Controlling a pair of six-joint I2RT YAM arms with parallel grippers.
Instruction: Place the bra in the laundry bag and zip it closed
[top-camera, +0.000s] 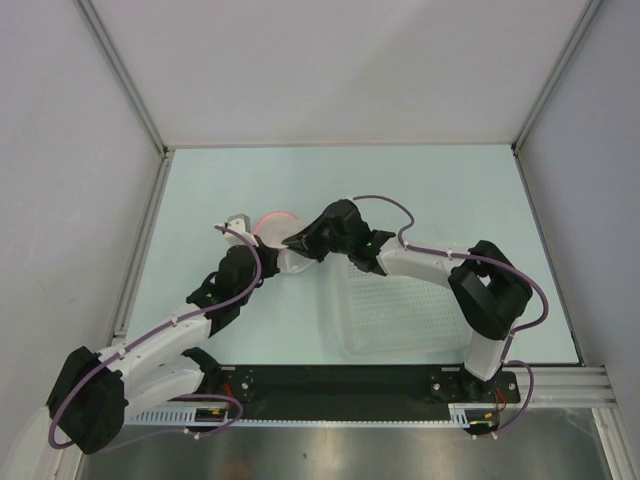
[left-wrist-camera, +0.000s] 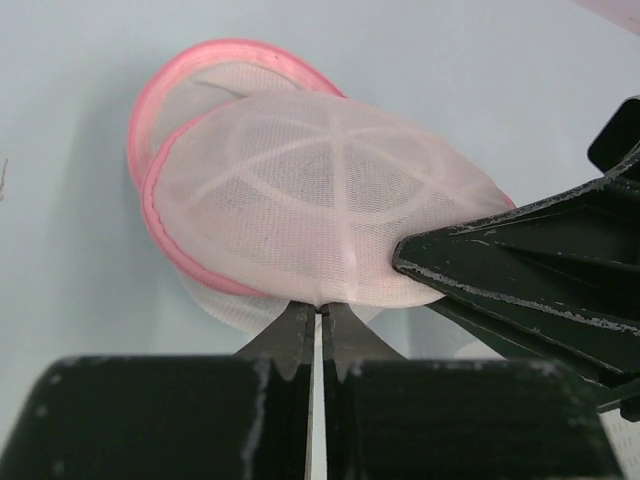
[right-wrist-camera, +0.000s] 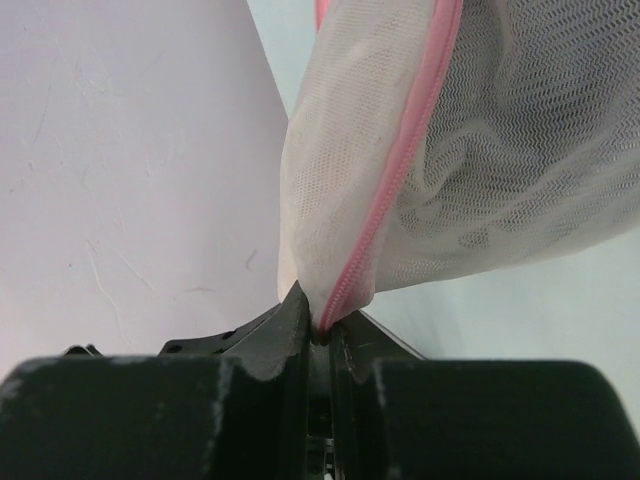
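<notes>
The laundry bag (top-camera: 275, 222), a white mesh pouch with a pink zipper rim, sits between both grippers at the table's middle. In the left wrist view the laundry bag (left-wrist-camera: 310, 190) gapes open on its left side, with two pink rims apart. My left gripper (left-wrist-camera: 321, 308) is shut on its near mesh edge. My right gripper (right-wrist-camera: 325, 325) is shut on the pink zipper seam of the laundry bag (right-wrist-camera: 480, 150). From above, the left gripper (top-camera: 283, 262) and right gripper (top-camera: 296, 243) meet at the bag. The bra is not in view.
A white perforated plastic basket (top-camera: 400, 310) lies on the table at the right, under the right arm. The right gripper's black fingers (left-wrist-camera: 500, 270) cross the left wrist view. Grey walls enclose the light table (top-camera: 450, 190).
</notes>
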